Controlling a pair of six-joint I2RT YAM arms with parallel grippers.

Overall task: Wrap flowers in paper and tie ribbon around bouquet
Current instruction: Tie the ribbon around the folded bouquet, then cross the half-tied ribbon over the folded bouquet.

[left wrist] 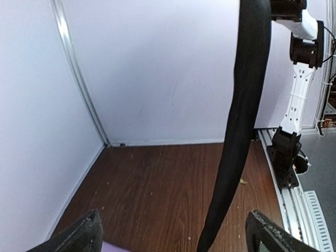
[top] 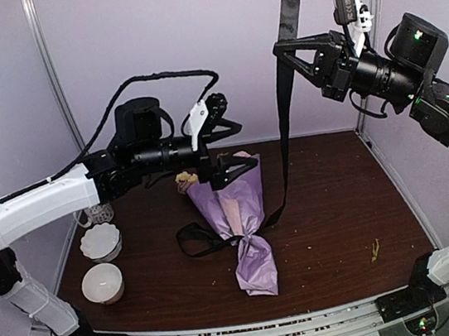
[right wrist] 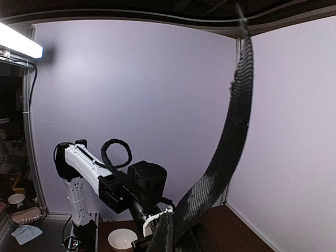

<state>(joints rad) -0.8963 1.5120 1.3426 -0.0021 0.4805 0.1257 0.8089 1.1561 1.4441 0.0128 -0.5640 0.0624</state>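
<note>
The bouquet (top: 241, 216) lies mid-table, lilac paper (top: 255, 268) gathered to a narrow waist around the flowers (top: 186, 178). A black ribbon (top: 286, 109) circles that waist, loops out to the left, and rises steeply on the right to my right gripper (top: 279, 46), which is shut on it high above the table; the free end sticks up past the jaws. In the right wrist view the ribbon (right wrist: 226, 152) curves up from the right gripper (right wrist: 176, 232). My left gripper (top: 227, 157) hovers open over the bouquet's top, empty. Its wrist view shows the left gripper (left wrist: 173, 239) spread wide, the ribbon (left wrist: 239, 131) hanging just inside the right finger, and a corner of paper (left wrist: 113, 247).
Two white bowls (top: 101, 241) (top: 103, 283) stand at the table's left edge, with a patterned, light-coloured mug behind them. Petal scraps (top: 376, 249) lie on the right. Walls close in the back and both sides.
</note>
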